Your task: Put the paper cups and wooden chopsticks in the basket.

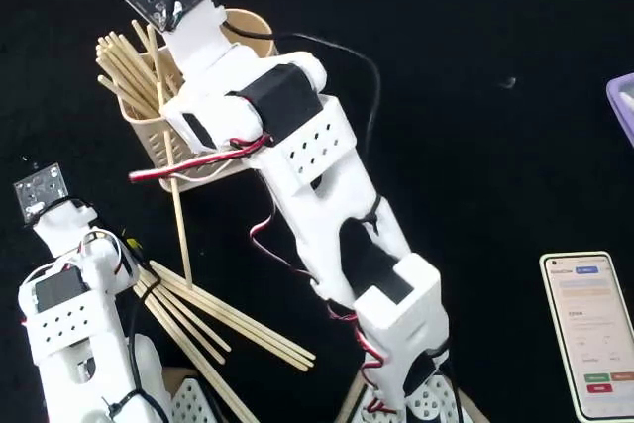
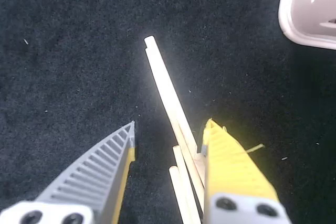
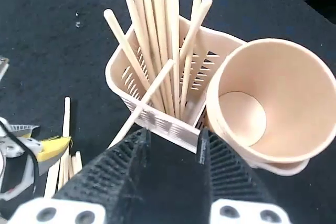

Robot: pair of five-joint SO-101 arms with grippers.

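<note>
A beige slotted basket (image 1: pixel 149 141) stands at the table's far left with several wooden chopsticks (image 3: pixel 163 35) upright in it. A paper cup (image 3: pixel 273 98) sits inside it. My right gripper (image 3: pixel 172 132) hangs open just above the basket's near wall. One chopstick (image 1: pixel 176 205) leans from the basket down to the table. More chopsticks (image 1: pixel 218 319) lie loose on the black table near the front left. My left gripper (image 2: pixel 170 124) is open low over their ends, with a pair of sticks (image 2: pixel 165 85) between the fingers, close to the yellow one (image 2: pixel 226 161).
A phone (image 1: pixel 591 329) lies at the front right, and a purple object (image 1: pixel 624 101) pokes in at the right edge. The right arm (image 1: pixel 327 195) stretches diagonally across the middle. The black table is otherwise bare on the right.
</note>
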